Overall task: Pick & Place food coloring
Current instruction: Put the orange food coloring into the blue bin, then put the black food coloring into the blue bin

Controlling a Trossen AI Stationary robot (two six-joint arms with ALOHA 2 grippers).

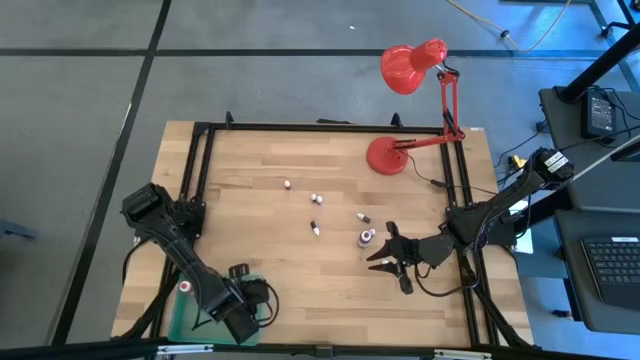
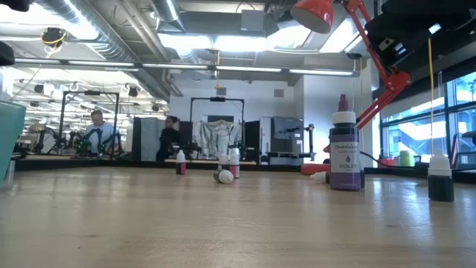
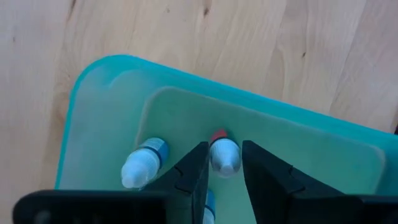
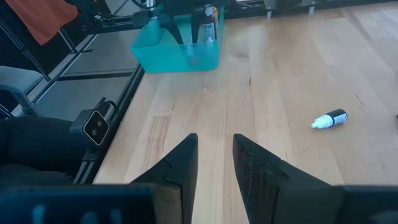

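My left gripper [image 3: 225, 171] hangs, pointing down, over the green tray [image 3: 106, 106] at the table's near left corner [image 1: 185, 312]. Its fingers are slightly open on either side of a tiny red bottle with a white tip [image 3: 222, 152] that lies in the tray. A blue bottle with a white tip [image 3: 142, 165] lies beside it on the tray floor. Several more food coloring bottles [image 1: 316, 228] are scattered over the middle of the table. My right gripper [image 4: 216, 149] waits at the right [image 1: 385, 250], slightly open with nothing between its fingers.
A red desk lamp [image 1: 412, 62] stands on its base [image 1: 385, 155] at the far right. A larger violet bottle [image 2: 344, 149] stands just left of my right gripper, and a dark bottle [image 4: 329, 119] lies on its side nearby. A black frame [image 1: 195, 170] borders the table.
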